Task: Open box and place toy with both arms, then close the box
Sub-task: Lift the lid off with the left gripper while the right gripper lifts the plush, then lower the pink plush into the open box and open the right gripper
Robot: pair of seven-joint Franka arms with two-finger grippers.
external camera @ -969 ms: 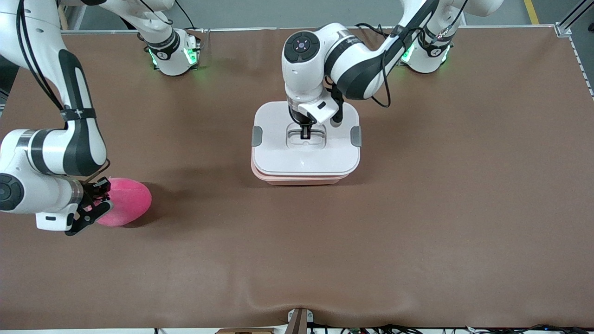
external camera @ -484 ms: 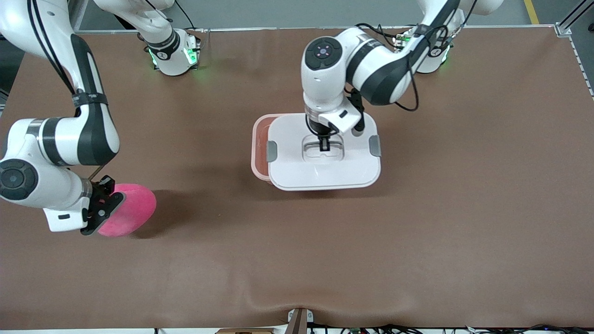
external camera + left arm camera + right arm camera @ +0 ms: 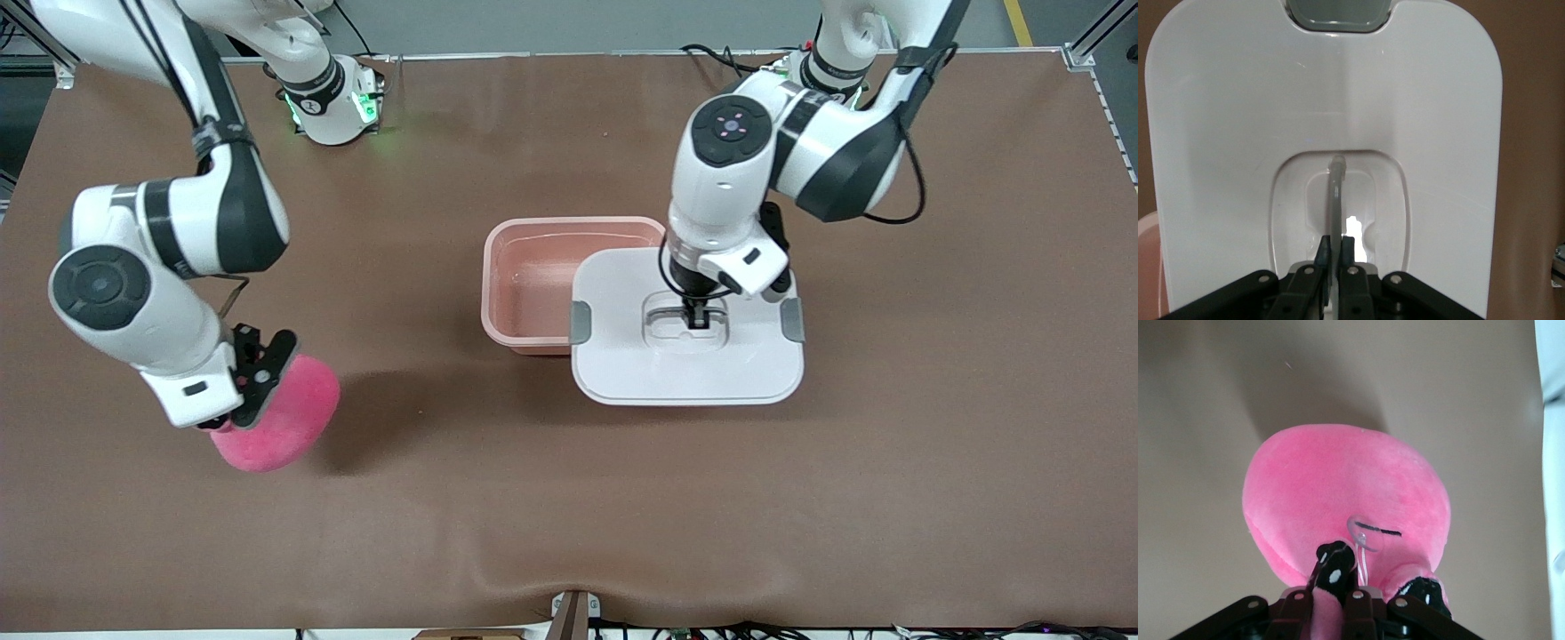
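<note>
The pink tub of the box (image 3: 533, 284) stands open and empty at the table's middle. My left gripper (image 3: 698, 318) is shut on the clear handle (image 3: 1336, 190) of the white lid (image 3: 685, 364). It holds the lid level over the tub's edge toward the left arm's end and over the table beside it. The lid (image 3: 1325, 100) fills the left wrist view, and its handle runs between my left gripper's (image 3: 1336, 250) jaws. My right gripper (image 3: 253, 382) is shut on the pink plush toy (image 3: 280, 427) and holds it above the table toward the right arm's end. In the right wrist view the toy (image 3: 1345, 493) hangs from my right gripper (image 3: 1335, 587).
The brown table mat (image 3: 569, 498) spreads on all sides of the box. Grey clips (image 3: 580, 322) sit on the lid's two short ends. The arm bases (image 3: 333, 102) stand along the table edge farthest from the front camera.
My left gripper lifted the lid off the tub and carried it toward the left arm's end, uncovering the tub. My right gripper raised the toy off the table and moved it toward the box.
</note>
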